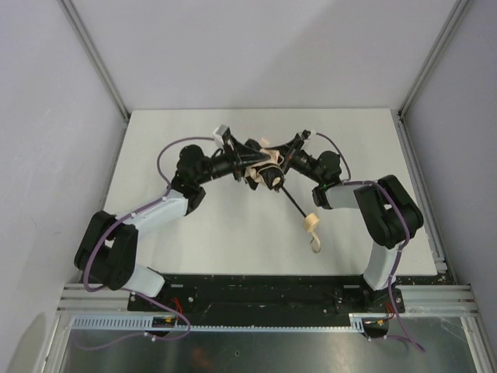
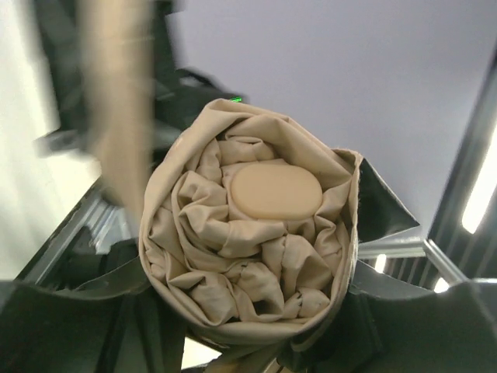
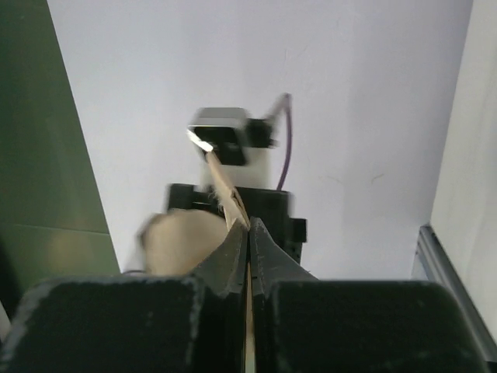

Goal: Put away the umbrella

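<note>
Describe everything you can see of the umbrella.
The umbrella is a compact folding one. Its tan fabric canopy is gathered into a crumpled roll with an oval tan cap at its end. The left tool grips the roll from both sides; the right tool pinches a thin tan strip of it. A thin black shaft slants out from the roll, ending in a light wooden handle with a loop.

A tan strip (image 2: pixel 116 109) at the upper left of the left wrist view is blurred beyond telling. The left tool (image 2: pixel 248 264) has its 2 fingers (image 2: pixel 70 318) cut by the lower edge. In the right wrist view the umbrella (image 3: pixel 175 241) is blurred and partly hidden behind the right tool (image 3: pixel 249 233).
</note>
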Controlling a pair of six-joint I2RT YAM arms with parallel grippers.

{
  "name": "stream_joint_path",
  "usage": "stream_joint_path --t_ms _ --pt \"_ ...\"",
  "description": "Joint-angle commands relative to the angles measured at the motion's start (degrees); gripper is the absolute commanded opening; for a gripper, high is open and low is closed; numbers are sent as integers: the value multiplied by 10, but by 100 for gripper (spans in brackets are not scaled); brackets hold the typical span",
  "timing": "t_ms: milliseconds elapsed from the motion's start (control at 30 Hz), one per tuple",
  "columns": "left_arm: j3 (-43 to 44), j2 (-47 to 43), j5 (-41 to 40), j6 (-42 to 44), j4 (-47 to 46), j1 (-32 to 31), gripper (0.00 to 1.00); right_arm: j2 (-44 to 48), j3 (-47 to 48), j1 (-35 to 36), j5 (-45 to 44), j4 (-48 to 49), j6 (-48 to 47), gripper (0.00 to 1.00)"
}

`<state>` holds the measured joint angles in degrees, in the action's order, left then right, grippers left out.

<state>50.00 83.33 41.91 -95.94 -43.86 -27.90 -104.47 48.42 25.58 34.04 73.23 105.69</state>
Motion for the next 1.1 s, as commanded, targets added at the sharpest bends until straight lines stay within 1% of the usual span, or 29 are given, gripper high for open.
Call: stream_joint_path --t_ms 0,67,133,267,300,433,467,533,600,667,733,800,867,1067 --pt "-40 -20 25 25 61 -4 0 -13 42 -27 54 108 -55 0" --pt "-50 -25 22 51 103 -3 0 1 43 -39 68 86 -87 0" --pt "-49 -35 9 97 174 -3 0 20 43 -48 81 55 -125 0" --pt "-2 -42 -47 205 398 1 0 67 43 -54 97 -44 -230 0" --pt "8 -41 -57 220 435 4 0 81 43 -52 100 -71 -273 0" --pt "15 -28 -80 239 515 21 0 144 40 -28 86 -147 -427 0" --pt "13 -22 -87 240 526 22 0 159 41 -21 77 -163 -455 0" --pt "4 -3 -98 243 540 29 0 174 56 -10 72 -196 -481 0" --pt "-2 20 -89 238 544 37 0 175 60 -1 69 -197 -476 0" --pt "-3 33 -89 240 548 41 0 161 60 7 78 -160 -438 0" --pt "-11 33 -100 225 550 45 0 140 56 12 93 -88 -366 0" --pt "-12 28 -119 221 558 51 0 128 43 19 101 5 -287 0" --pt "-11 26 -137 219 573 59 0 127 26 29 101 57 -235 0" --pt "-9 42 -149 217 603 78 0 121 -9 90 99 101 -160 0"
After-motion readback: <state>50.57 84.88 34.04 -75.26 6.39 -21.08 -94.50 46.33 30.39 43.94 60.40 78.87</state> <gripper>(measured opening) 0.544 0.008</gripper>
